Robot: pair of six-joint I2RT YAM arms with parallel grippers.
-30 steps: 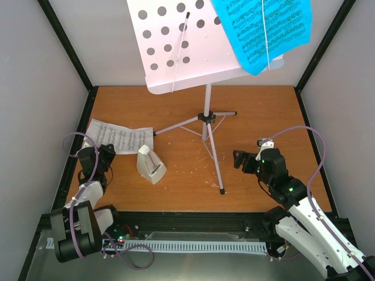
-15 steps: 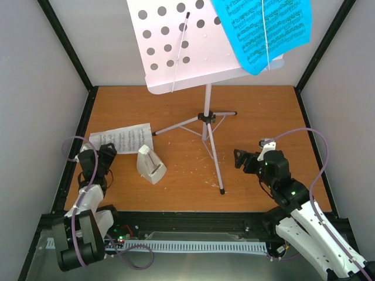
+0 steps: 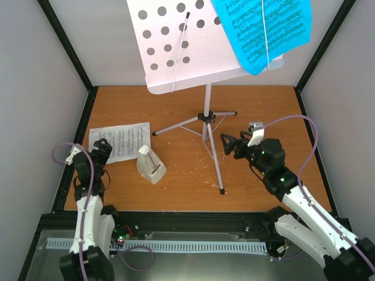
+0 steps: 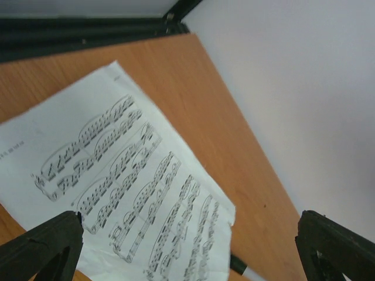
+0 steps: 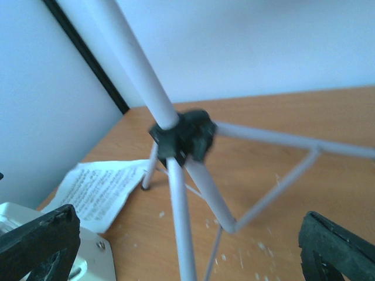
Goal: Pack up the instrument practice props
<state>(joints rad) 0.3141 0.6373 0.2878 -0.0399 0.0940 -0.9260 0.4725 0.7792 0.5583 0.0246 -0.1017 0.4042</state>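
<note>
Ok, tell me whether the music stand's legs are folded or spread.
Spread. The music stand's thin legs fan out from the black hub to separate spots on the table, holding it upright.

Tripod legs (image 3: 214,153) bar the table's (image 3: 263,117) middle; open wood lies between them and the metronome (image 3: 150,164).

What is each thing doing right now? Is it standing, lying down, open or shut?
Music stand: standing upright on its tripod legs.
Blue sheet music: propped on the stand's tray.
White sheet music: lying flat on the table.
Metronome: on the table, not held; upright or tipped, cannot tell.
Left gripper: open, empty, over the white page.
Right gripper: open, empty, facing the stand's legs.
</note>
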